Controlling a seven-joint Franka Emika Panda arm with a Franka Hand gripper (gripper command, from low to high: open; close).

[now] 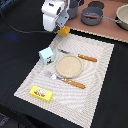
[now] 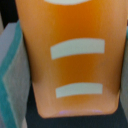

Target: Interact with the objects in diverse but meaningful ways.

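Right, bread loaf (image 1: 64,31) (image 2: 75,60) is held up off the placemat (image 1: 100,65) at its far corner, clamped betw. gripper (image 1: 61,27) fingers (image 2: 12,75). Carton (image 1: 46,56) stands nearby; plate (image 1: 69,65) mid-mat, packet (image 1: 41,93) at near edge.

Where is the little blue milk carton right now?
The light-blue white-topped carton stands on the beige woven placemat, near its edge on the exterior view's left, beside the round tan plate.

Even soft light, wrist view blurred
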